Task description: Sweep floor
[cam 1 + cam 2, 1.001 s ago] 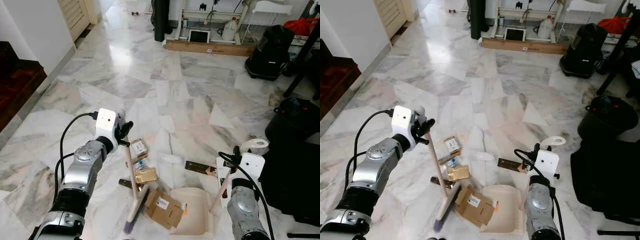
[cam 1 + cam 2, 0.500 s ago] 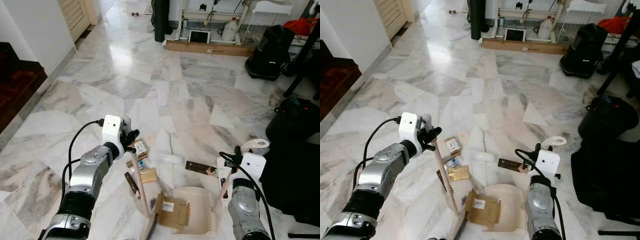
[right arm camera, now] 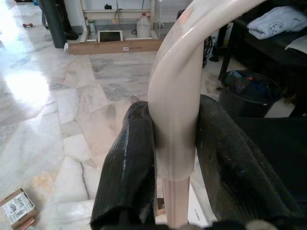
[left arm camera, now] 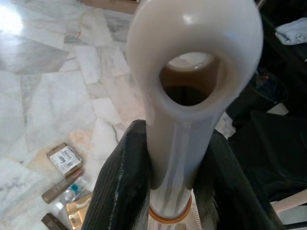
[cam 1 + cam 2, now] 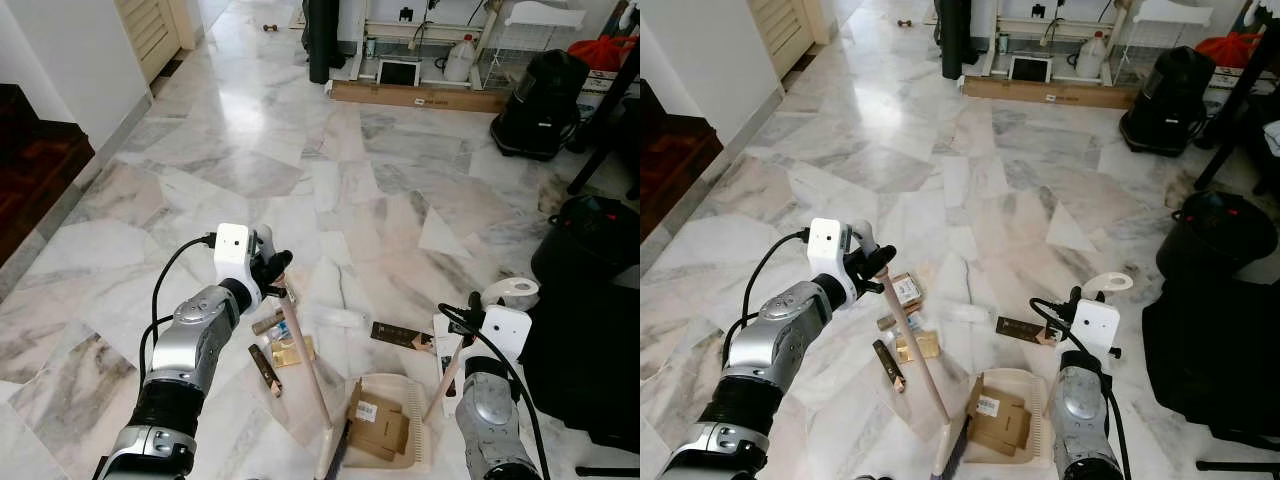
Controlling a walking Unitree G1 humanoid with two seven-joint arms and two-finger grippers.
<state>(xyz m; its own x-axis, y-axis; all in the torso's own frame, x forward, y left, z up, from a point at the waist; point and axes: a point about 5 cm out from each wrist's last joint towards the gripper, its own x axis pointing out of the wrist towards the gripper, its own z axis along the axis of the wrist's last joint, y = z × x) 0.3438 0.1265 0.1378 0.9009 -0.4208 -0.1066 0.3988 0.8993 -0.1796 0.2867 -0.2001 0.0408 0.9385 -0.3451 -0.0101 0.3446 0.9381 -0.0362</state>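
**Broom and dustpan held over a marble floor**

My left arm is raised and bent at the elbow, reaching forward over the floor (image 5: 250,130). My left pincer (image 5: 275,272) is clamped on the upper end of the broom (image 5: 303,352); in the left wrist view both black fingers (image 4: 120,187) press against the pale handle just under its hanging loop. The handle slants down toward my right, and the dark bristles meet the floor at the near-left edge of the dustpan (image 5: 412,418).

My right arm is low and close to my body. My right pincer (image 3: 175,158) grips the cream handle of the dustpan, one finger on each side of the stem.

The dustpan lies flat on the floor, cream coloured, with a flattened brown cardboard box (image 5: 378,432) bearing a white label resting inside it.

Litter lies between the broom and my left arm: a small labelled carton (image 5: 905,289), a brown tube (image 5: 268,321), a gold packet (image 5: 292,350) and a dark stick (image 5: 265,369). A dark flat bar (image 5: 400,335) lies just beyond the dustpan, and a clear plastic scrap (image 5: 340,318) rests near the broom handle.

A black bin (image 5: 595,235) stands at my right, a black vacuum cleaner (image 5: 540,100) farther off, and a long cardboard box (image 5: 420,96) lies at the far end.
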